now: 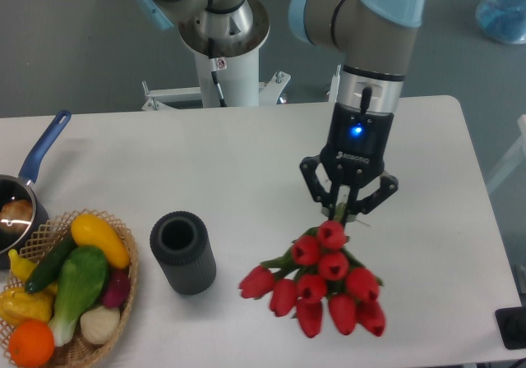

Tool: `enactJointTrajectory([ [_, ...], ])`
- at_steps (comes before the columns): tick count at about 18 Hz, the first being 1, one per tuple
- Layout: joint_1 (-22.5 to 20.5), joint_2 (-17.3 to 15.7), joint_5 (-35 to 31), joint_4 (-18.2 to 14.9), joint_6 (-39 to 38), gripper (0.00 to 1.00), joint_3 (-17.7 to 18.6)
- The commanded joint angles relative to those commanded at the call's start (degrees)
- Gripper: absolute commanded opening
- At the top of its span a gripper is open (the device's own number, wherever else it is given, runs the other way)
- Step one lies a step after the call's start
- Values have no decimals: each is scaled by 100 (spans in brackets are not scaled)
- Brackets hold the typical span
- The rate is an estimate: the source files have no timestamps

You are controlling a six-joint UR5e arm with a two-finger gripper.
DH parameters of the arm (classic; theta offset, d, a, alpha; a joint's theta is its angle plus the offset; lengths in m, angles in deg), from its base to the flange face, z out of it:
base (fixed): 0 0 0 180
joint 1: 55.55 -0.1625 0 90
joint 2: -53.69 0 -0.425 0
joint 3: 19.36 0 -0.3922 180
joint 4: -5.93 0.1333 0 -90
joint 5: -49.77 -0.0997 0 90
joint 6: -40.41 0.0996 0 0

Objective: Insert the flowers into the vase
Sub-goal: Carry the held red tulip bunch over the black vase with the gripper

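Red tulips, the flowers (320, 287), hung from the gripper (346, 213); its fingers were squeezed tight on the green stems, with the buds pointing down toward the camera side; the bunch hung above the table (246, 163), heads lower than stems; the vase (182, 251) stood upright to the left, well apart, mouth open upward; the stems would need turning to point down.

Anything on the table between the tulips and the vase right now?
No. In the camera view, only bare white table separates the flowers, held by the gripper, from the vase.
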Motion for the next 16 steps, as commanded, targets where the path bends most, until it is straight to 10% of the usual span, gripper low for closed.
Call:
enactJointTrajectory([
  [16,642,-17,2153,123,272,14,255],
])
